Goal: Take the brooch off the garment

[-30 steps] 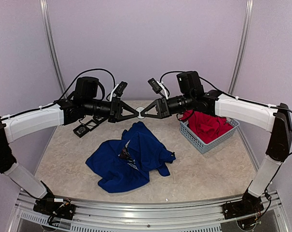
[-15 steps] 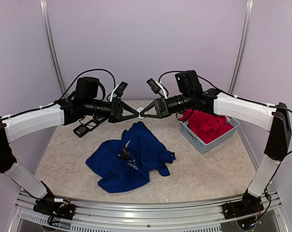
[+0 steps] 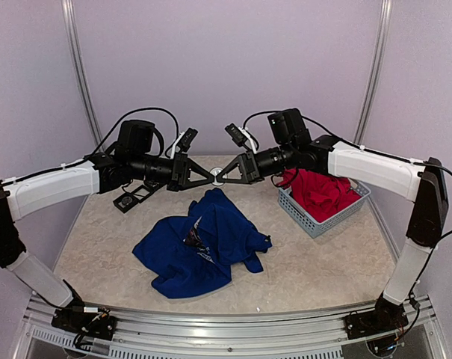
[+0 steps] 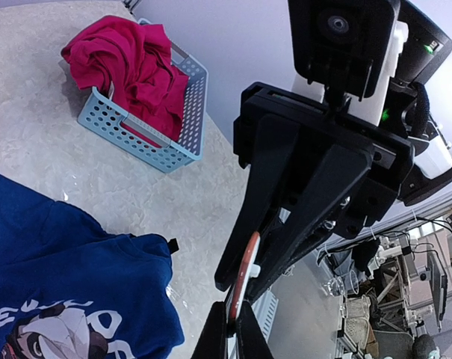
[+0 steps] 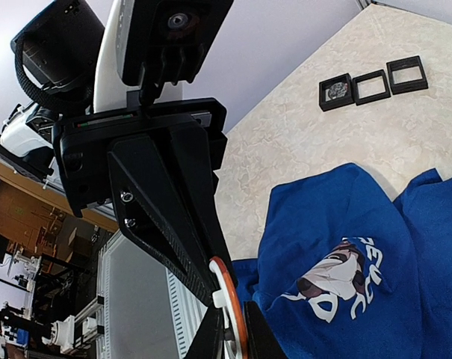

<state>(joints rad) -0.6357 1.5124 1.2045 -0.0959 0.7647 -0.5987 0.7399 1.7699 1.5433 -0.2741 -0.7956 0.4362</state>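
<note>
The royal-blue T-shirt (image 3: 203, 243) lies crumpled on the table, its print facing up; it also shows in the left wrist view (image 4: 61, 284) and in the right wrist view (image 5: 360, 247). The brooch (image 3: 217, 177), a round white disc with an orange rim, is in the air above the shirt's far edge, off the cloth. My left gripper (image 3: 210, 177) and right gripper (image 3: 224, 178) meet tip to tip, the left shut on it, the right still closing. It shows edge-on in the left wrist view (image 4: 245, 269) at the tip of my left gripper (image 4: 231, 330), and in the right wrist view (image 5: 234, 303) at the tip of my right gripper (image 5: 234, 333).
A light-blue perforated basket (image 3: 315, 221) holding a red garment (image 3: 319, 193) stands at the right; it also shows in the left wrist view (image 4: 147, 146). Three small black square frames (image 3: 132, 196) lie at the back left, also seen in the right wrist view (image 5: 371, 86).
My right arm has shifted slightly left, its gripper closing at the left gripper's tip. The left arm and the shirt have not moved.
</note>
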